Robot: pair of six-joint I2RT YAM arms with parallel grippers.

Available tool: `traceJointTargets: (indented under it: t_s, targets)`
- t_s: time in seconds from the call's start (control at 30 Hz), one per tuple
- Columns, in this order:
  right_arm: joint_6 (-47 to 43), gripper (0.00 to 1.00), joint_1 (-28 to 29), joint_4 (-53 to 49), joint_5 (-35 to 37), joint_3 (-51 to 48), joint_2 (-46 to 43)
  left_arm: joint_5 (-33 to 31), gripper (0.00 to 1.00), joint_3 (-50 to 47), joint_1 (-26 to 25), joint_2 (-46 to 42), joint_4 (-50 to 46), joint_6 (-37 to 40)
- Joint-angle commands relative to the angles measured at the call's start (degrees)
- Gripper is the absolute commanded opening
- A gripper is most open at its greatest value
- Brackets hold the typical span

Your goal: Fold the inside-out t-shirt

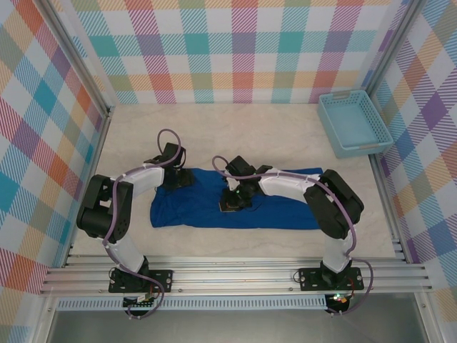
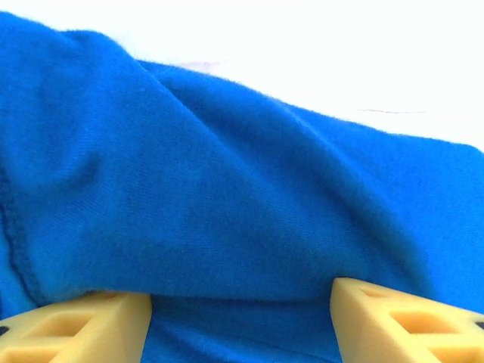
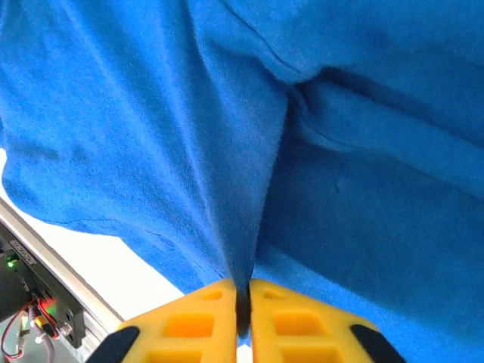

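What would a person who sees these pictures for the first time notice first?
The royal-blue t-shirt lies stretched across the middle of the table. The right claw is pinched shut on a ridge of its cloth. A light-blue basket sits in the far right corner.

Bare table (image 1: 214,136) beyond the t-shirt (image 1: 189,207) lies open; basket (image 1: 330,125) occupies far-right corner.

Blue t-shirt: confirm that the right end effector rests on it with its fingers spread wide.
Wrong on the fingers. The right end effector rests on the blue t-shirt pinched shut on a fold of it, not spread wide; the right wrist view shows this.
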Motion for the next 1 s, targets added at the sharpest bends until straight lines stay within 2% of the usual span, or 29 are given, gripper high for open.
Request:
traceJointTargets:
  t_s: [0.0,0.13,0.27,0.4,0.47,0.57,0.7,0.8,0.97]
  targets:
    - [-1.6,0.19,0.2,-5.0,-1.0,0.2,1.2,1.0,0.65,2.0,0.9,-0.1,-1.6,1.6]
    - [-5.0,0.31,0.2,-8.2,2.2,1.8,-1.1,2.6,0.67,2.0,0.9,-4.1,-2.1,1.0]
    - [-8.6,0.38,0.2,-7.0,4.1,1.6,-5.9,0.1,0.72,-1.8,1.7,-11.1,-2.3,0.2]
    - [-12.4,0.44,0.1,-5.1,8.9,0.9,-8.6,1.4,0.84,-7.6,6.2,-18.2,-1.8,-2.0]
    - [-13.7,0.48,-0.1,-3.6,12.1,0.3,-9.4,1.5,0.86,-9.9,8.0,-20.5,-1.7,-2.8]
    - [-12.2,0.51,-3.0,-2.4,14.6,-0.4,-8.5,1.8,0.86,-10.8,8.7,-20.5,-3.7,-3.9]
    - [-11.0,0.53,-7.9,0.0,10.0,-2.5,-9.0,-1.1,0.86,-10.9,9.0,-19.4,-5.5,-3.8]
    - [-11.5,0.54,-8.2,0.5,8.8,-2.2,-8.9,-0.9,0.87,-10.3,10.1,-18.0,-5.1,-1.5]
    - [-11.7,0.54,-8.3,0.6,7.2,-1.8,-7.6,3.5,0.95,-10.1,11.2,-14.2,-2.7,1.6]
